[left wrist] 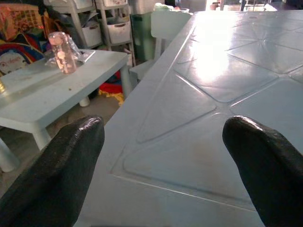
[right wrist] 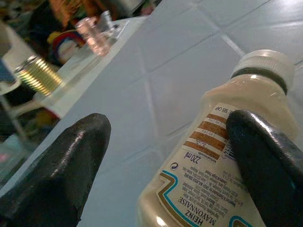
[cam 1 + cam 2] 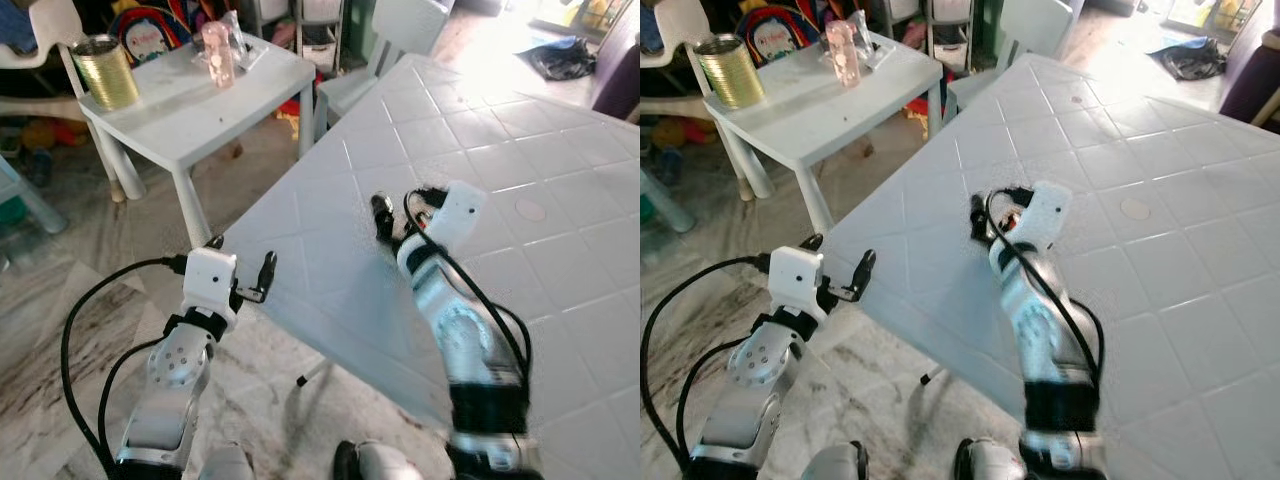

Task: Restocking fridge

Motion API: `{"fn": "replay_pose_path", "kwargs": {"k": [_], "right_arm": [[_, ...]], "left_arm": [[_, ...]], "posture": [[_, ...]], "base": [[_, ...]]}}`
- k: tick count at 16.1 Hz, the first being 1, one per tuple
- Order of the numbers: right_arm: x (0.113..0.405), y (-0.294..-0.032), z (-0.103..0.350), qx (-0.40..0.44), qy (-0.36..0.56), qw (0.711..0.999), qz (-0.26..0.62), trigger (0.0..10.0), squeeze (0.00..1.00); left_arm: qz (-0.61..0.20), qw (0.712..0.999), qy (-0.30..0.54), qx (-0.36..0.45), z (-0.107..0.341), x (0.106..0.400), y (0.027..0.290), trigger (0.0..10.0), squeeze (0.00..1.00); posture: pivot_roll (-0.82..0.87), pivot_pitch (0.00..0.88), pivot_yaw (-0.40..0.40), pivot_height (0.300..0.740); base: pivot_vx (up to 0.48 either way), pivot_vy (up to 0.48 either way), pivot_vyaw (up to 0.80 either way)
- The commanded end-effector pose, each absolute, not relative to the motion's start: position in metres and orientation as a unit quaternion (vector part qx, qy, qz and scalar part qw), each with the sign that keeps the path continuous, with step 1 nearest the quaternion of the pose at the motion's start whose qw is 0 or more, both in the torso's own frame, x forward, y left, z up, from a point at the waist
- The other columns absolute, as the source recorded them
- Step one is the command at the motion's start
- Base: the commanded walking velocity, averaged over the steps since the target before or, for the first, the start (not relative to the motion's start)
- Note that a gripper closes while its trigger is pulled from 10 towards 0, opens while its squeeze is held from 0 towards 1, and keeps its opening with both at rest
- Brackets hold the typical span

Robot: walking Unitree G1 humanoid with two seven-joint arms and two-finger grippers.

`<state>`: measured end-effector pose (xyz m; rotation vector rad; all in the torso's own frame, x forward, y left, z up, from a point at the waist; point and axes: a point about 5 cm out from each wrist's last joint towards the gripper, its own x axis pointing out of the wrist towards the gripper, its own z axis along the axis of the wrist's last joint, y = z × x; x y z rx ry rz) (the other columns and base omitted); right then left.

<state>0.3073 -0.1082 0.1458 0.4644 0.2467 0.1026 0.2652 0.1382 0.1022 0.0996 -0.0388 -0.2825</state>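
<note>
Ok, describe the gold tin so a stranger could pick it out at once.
Beyond the big pale blue tiled table stands a small white side table. The ribbed gold metal tin sits upright at its far left corner, apart from the clear pink bottle; it alone is shiny, ridged and opaque.
</note>
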Motion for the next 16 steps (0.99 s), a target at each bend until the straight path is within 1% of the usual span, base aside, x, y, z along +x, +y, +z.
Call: {"fn": "replay_pose_path", "kwargs": {"k": [1,2,4,5,7,9,10,11,12,16], "right_arm": [[0.285,-0.096,0.096,0.231,0.263,0.934,0.075,10.0,0.0],[0.278,-0.104,0.102,0.196,0.246,0.945,0.09,10.0,0.0],[0.282,-0.119,0.114,0.165,0.192,0.965,0.066,10.0,0.0],[0.288,-0.136,0.12,0.128,0.164,0.977,0.038,10.0,0.0],[0.303,-0.162,0.126,0.109,0.161,0.981,-0.021,10.0,0.0],[0.318,-0.174,0.134,0.084,0.148,0.984,-0.057,10.0,0.0],[0.32,-0.175,0.135,0.076,0.148,0.984,-0.063,10.0,0.0],[0.332,-0.173,0.143,0.089,0.135,0.985,-0.067,10.0,0.0],[0.345,-0.165,0.151,0.1,0.129,0.985,-0.055,10.0,0.0],[0.354,-0.158,0.145,0.116,0.162,0.979,-0.052,10.0,0.0]], "left_arm": [[-0.149,0.987,-0.013,0.051,0.099,0.265,0.135,10.0,0.0],[-0.151,0.987,-0.013,0.049,0.098,0.265,0.133,10.0,0.0],[-0.152,0.987,-0.013,0.048,0.098,0.266,0.132,10.0,0.0],[-0.152,0.987,-0.013,0.047,0.098,0.268,0.132,10.0,0.0],[-0.154,0.987,-0.015,0.045,0.098,0.27,0.13,10.0,0.0],[-0.156,0.987,-0.015,0.044,0.098,0.271,0.129,10.0,0.0],[-0.156,0.987,-0.015,0.044,0.098,0.271,0.129,10.0,0.0],[-0.158,0.986,-0.014,0.044,0.096,0.271,0.128,10.0,0.0],[-0.158,0.986,-0.014,0.043,0.096,0.271,0.127,10.0,0.0],[-0.159,0.986,-0.014,0.042,0.095,0.271,0.126,10.0,0.0]], "posture": [[0.11,0.148,-0.013,0.74],[0.1,0.145,-0.014,0.74],[0.1,0.143,-0.015,0.74],[0.09,0.139,-0.014,0.74],[0.09,0.134,-0.011,0.74],[0.09,0.13,-0.013,0.74],[0.09,0.13,-0.013,0.74],[0.1,0.124,-0.019,0.74],[0.1,0.122,-0.022,0.74],[0.11,0.121,-0.026,0.74]], "base": [[0.0,0.0,0.0],[0.0,0.0,0.0],[0.0,0.0,0.0],[0.0,0.0,0.0],[0.0,0.0,0.0],[0.0,0.0,0.0],[0.0,0.0,0.0],[0.0,0.0,0.0],[0.0,0.0,0.0],[0.0,0.0,0.0]]}}
